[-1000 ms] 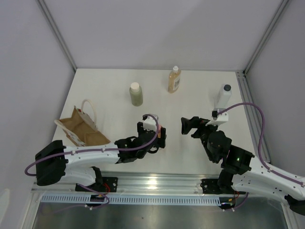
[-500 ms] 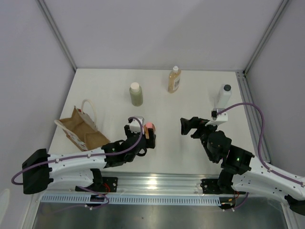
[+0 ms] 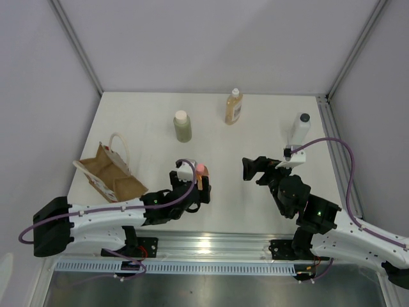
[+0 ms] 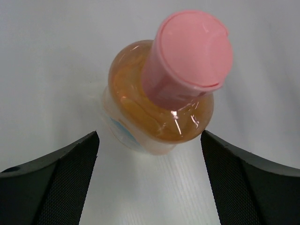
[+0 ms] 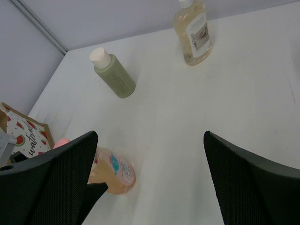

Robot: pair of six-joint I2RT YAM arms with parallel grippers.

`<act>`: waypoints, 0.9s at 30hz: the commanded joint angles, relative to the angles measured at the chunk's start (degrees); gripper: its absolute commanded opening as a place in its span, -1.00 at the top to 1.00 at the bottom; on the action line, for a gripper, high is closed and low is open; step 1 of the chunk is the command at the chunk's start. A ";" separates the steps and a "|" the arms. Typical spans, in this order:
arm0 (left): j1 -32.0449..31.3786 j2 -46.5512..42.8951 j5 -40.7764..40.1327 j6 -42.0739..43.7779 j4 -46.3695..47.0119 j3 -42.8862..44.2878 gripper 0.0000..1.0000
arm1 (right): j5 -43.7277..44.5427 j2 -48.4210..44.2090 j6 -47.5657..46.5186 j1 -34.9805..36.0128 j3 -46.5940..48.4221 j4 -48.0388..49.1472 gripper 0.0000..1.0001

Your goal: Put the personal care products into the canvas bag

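The orange bottle (image 3: pixel 200 170) with its pink cap stands upright on the table at front centre. My left gripper (image 3: pixel 199 188) is open just to the left and in front of it. In the left wrist view the bottle (image 4: pixel 161 93) sits ahead of the left gripper (image 4: pixel 150 140), its base level with the fingertips and touching neither. My right gripper (image 3: pixel 250 169) is open and empty, to the right of the bottle. The olive-green bottle (image 3: pixel 183 126), amber bottle (image 3: pixel 234 107) and white bottle (image 3: pixel 299 130) stand further back. The canvas bag (image 3: pixel 108 173) lies at the left with its cream handles (image 3: pixel 119 144).
The right wrist view shows the right gripper (image 5: pixel 150 136), the olive-green bottle (image 5: pixel 115 75), the amber bottle (image 5: pixel 193 33), the orange bottle (image 5: pixel 115 176) and a corner of the bag (image 5: pixel 23 131). Grey walls enclose the table, with a metal rail (image 3: pixel 204 246) at the front.
My left gripper and the orange bottle have shifted a little to the left, and the jaws have widened slightly. The right arm has not moved.
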 commanded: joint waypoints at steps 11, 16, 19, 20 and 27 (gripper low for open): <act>2.02 16.35 -7.17 -5.25 -4.89 13.10 -0.82 | -0.22 -0.71 0.17 -0.33 0.00 1.77 -0.97; 2.11 16.97 -7.96 -5.52 -3.48 11.61 -0.65 | -0.48 -0.71 0.26 -0.33 0.00 1.86 -0.97; 2.11 16.89 -8.22 -4.38 -1.65 10.64 -0.60 | -0.48 -0.62 0.26 -0.34 0.00 1.86 -0.97; 2.11 16.54 -7.61 -2.20 2.54 8.81 -0.59 | -0.31 -0.54 0.17 -0.42 -0.09 1.95 -0.97; 2.20 16.88 -6.11 -0.24 10.41 5.45 -0.40 | -0.31 -0.01 0.17 -0.60 -0.27 2.21 -0.97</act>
